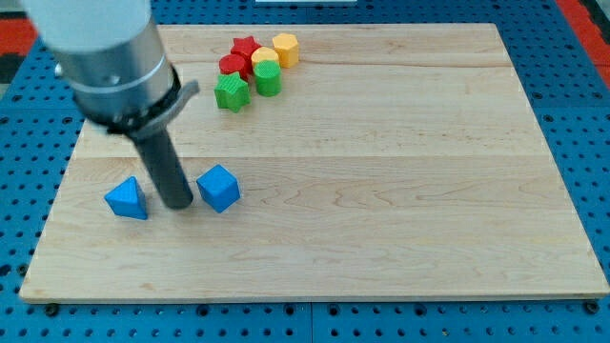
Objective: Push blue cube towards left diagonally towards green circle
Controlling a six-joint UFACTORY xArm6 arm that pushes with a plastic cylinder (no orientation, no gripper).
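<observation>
The blue cube lies on the wooden board at the lower left. My tip rests on the board just left of the blue cube, between it and a blue triangular block. The green circle, a short green cylinder, stands near the view's top, up and to the right of the cube, inside a cluster of blocks.
The cluster at the top holds a green star-like block, a red star, a red block, a yellow block and a yellow cylinder. The board's edge runs close to the blue triangular block.
</observation>
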